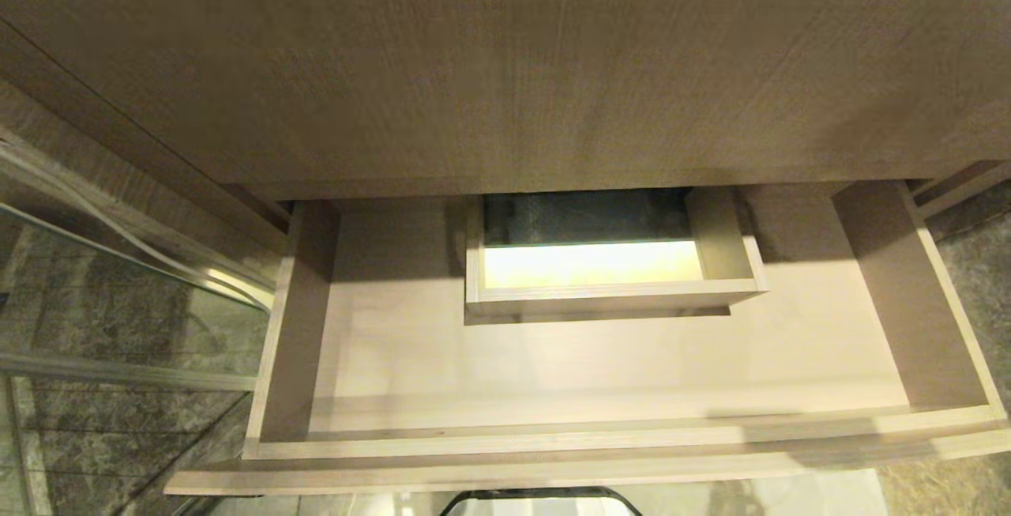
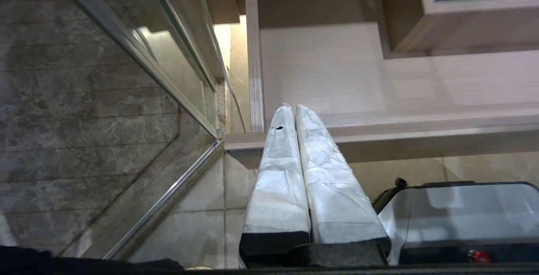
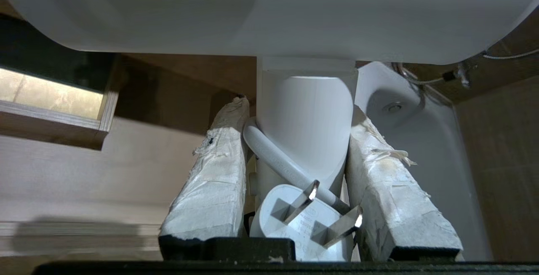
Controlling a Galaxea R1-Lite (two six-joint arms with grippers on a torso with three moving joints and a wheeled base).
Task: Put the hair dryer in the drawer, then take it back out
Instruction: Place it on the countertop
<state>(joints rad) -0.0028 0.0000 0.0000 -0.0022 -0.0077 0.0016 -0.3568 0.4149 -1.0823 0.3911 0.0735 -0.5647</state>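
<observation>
Right wrist view: one hair dryer [image 3: 305, 110], one plug [image 3: 301, 220], one cord [image 3: 278, 161]. The right gripper [image 3: 297, 127] has its jaws part open and clamped on the dryer's white handle, one taped finger [image 3: 214, 174] on each side. The broad white barrel runs crosswise just beyond the fingertips. The cord crosses the handle between the jaws, and the plug sits at their base, two prongs showing. Beyond the jaws lies one drawer [image 1: 600, 374], pulled out, with one boxed cut-out [image 1: 608, 263] at its middle back. The dryer is held above the drawer floor, not resting on it.

Left wrist view: left gripper [image 2: 294, 108], jaws pressed together, holding nothing, tips over the drawer's front corner.
</observation>
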